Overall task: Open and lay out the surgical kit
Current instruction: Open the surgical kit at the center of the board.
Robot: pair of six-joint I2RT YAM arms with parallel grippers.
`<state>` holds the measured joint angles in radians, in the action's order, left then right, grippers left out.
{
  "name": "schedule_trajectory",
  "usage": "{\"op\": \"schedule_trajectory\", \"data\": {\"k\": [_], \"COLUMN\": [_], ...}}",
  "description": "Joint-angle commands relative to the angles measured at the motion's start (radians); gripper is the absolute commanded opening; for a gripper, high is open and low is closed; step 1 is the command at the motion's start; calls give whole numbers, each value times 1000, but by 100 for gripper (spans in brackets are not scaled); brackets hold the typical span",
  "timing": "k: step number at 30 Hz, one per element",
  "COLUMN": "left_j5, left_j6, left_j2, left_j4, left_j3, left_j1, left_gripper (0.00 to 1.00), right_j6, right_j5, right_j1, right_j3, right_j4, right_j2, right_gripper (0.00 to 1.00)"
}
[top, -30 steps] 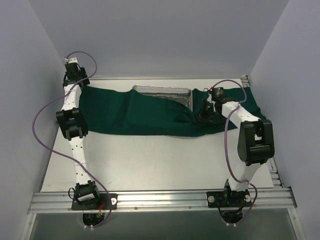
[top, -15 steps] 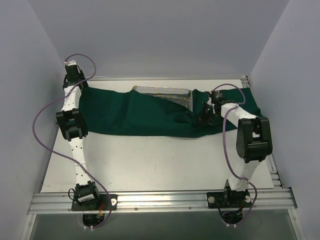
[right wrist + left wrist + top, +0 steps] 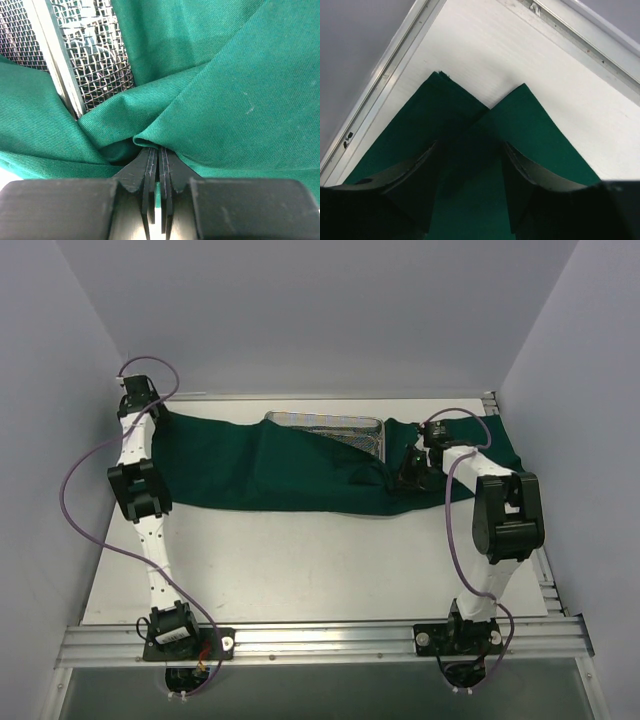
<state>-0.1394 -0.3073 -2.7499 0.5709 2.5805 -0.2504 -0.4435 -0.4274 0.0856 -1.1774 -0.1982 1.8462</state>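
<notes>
The dark green drape lies spread across the back of the table. It partly covers the silver wire-mesh tray, whose far part is bare. My left gripper is open above the drape's left end. In the left wrist view its fingers stand wide apart over two flat cloth corners. My right gripper is at the tray's right end. In the right wrist view its jaws are shut on a fold of the drape, beside the tray's mesh wall. I cannot make out any instruments.
Aluminium rails edge the table near the left gripper and along the right side. A front rail carries both arm bases. Grey walls close in the left, back and right.
My left arm has moved slightly left and to the front, still over the drape's left end. The right gripper shifted slightly, still pinching the same fold.
</notes>
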Motion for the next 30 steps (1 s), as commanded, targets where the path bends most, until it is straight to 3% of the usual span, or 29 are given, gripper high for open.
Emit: {"op": "schedule_trajectory", "data": {"k": [1, 4, 8, 18, 22, 30], "left_j5": [37, 73, 58, 55, 32, 18], "left_j6": [-58, -55, -72, -113, -124, -144], "left_j2": [-25, -13, 33, 99, 122, 188], "left_j4": [93, 74, 23, -25, -17, -11], "left_j3": [65, 22, -45, -117, -122, -137], "left_j1": [-13, -20, -21, -21, -21, -20], "left_gripper": [58, 54, 37, 20, 5, 2], "right_j6": [11, 3, -11, -20, -20, -23], "right_j5": [-4, -10, -16, -16, -17, -22], "right_j1": [-7, -7, -6, -1, 0, 5], "right_j3": [1, 4, 10, 9, 1, -11], "right_j4": [-27, -21, -6, -3, -9, -13], "right_j2": [-7, -2, -4, -5, -5, -4], "right_gripper": [0, 0, 0, 0, 0, 0]}}
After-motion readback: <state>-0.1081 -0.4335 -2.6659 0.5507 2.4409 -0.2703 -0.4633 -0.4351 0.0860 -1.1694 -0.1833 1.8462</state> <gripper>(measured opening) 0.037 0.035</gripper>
